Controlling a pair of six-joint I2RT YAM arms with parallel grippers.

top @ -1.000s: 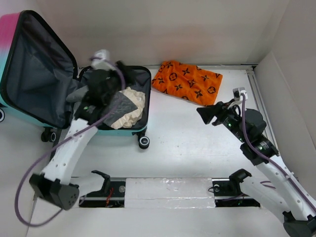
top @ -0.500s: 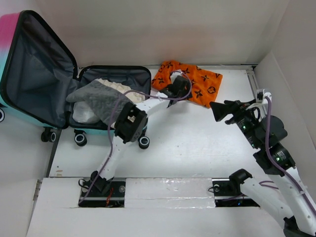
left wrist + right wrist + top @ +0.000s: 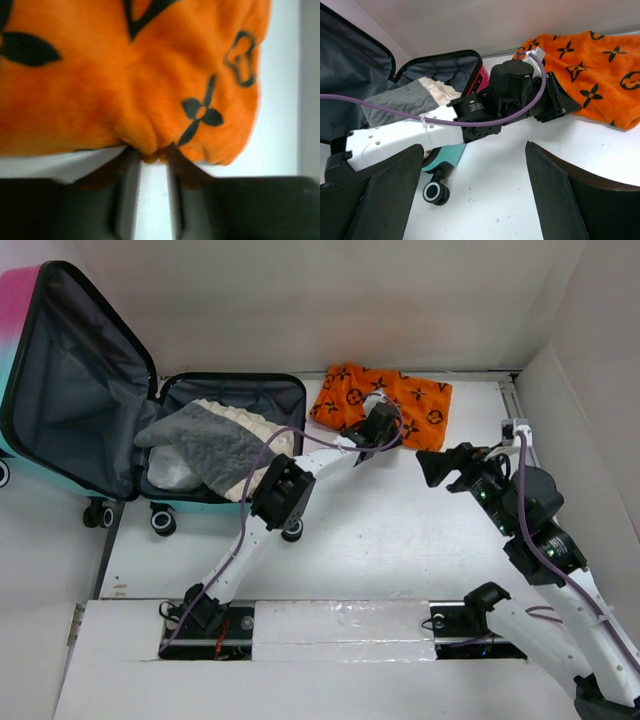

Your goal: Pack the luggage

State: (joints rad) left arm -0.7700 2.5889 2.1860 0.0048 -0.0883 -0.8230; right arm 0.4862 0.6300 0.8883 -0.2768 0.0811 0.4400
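L gripper (image 3: 151, 156) pinches orange cloth (image 3: 400, 398) edge, upper centre. Prob. bound for open luggage (image 3: 70, 390), upper left. R gripper (image 3: 445, 465) gapes, idle.

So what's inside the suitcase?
In the suitcase, a grey quilted cloth lies on top of a cream cloth. A pale, plastic-like item shows from under the grey cloth.

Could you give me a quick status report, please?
Left gripper pinching orange blanket; right gripper open, empty. Luggage open, clothes inside. Nothing in the way.
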